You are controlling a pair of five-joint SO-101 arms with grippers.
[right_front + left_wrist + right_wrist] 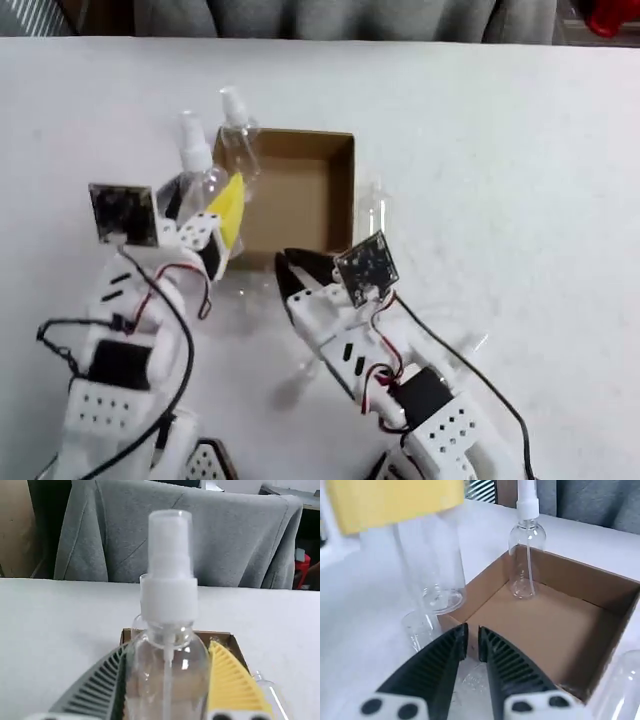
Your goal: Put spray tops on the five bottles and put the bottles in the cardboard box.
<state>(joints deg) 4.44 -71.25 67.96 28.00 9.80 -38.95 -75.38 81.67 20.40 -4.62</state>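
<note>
We count one cardboard box [300,195] and two arms, left arm [120,340] and right arm [400,370]. Two bottles wear spray tops [170,545]: back bottle [238,140] and front bottle [197,168]. Two more clear bottles show, side bottle [376,208] and near bottle [420,627]; any others we cannot tell.

Bright, even light washes the white table [500,150], with faint shadows, perhaps from overhead.

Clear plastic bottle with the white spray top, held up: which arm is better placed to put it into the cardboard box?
Left arm: its jaws hold the clear plastic bottle beside the brown cardboard box. Right arm: jaws slightly open and empty.
</note>
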